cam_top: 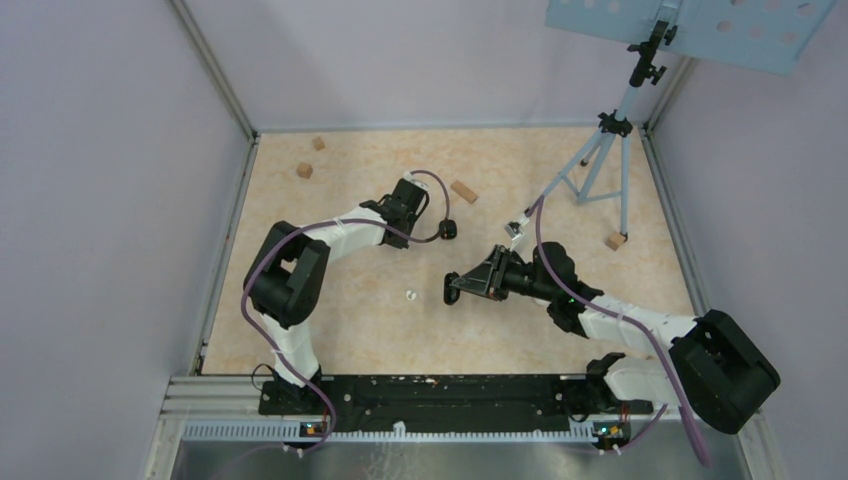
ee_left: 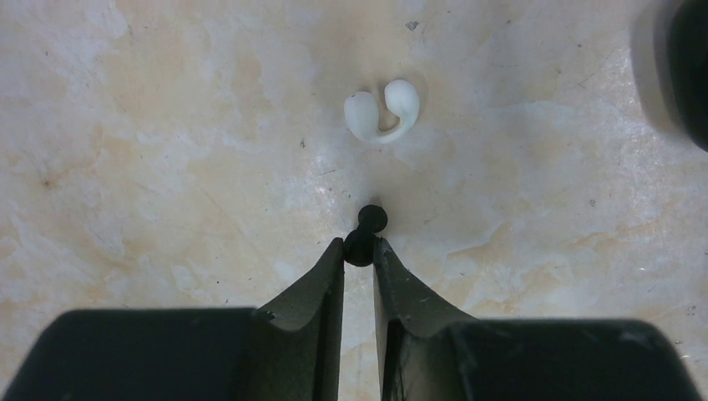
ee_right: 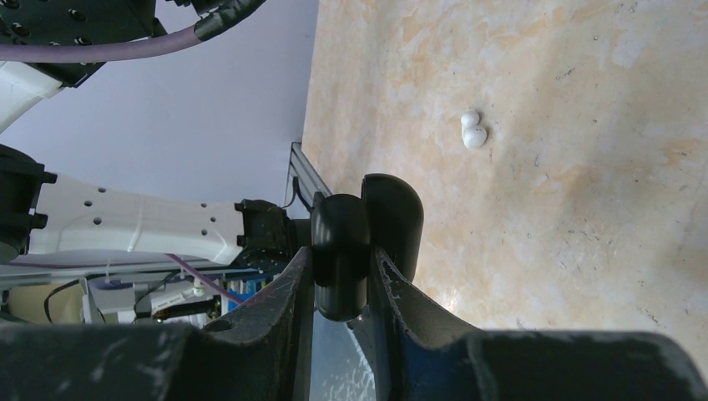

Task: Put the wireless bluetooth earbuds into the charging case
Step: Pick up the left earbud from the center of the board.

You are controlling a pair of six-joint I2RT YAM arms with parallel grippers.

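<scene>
from the top camera i see the left arm [cam_top: 340,232] reaching over the middle of the worktop [cam_top: 330,335], its fingers hidden under the wrist. a small black object [cam_top: 447,229] sits just beside that wrist; i cannot tell what it is. the right gripper [cam_top: 460,285] points toward the left edge, near the worktop's centre, with the dark charging case [cam_top: 451,291] at its tips. a white earbud [cam_top: 409,294] lies alone just left of the case, apart from it. two wooden blocks [cam_top: 304,170] lie near the far left corner, another toward the far edge and a fourth by the right edge, next to a foot of the tripod [cam_top: 600,150] in the far right corner.

on the left wrist camera, the left gripper [ee_left: 359,248] has its jaws drawn narrow, pinching a black earbud [ee_left: 371,219] at the very tips; the bud's round end sticks out past them. a curved white earbud [ee_left: 382,113] lies on the worktop ahead, apart from the black one. i cannot tell whether it is the one seen from above.

on the right wrist camera, the right gripper's jaws are clamped on the charging case. it shows two rounded black halves side by side and looks opened. a white earbud lies on the worktop beyond it, well apart.
</scene>
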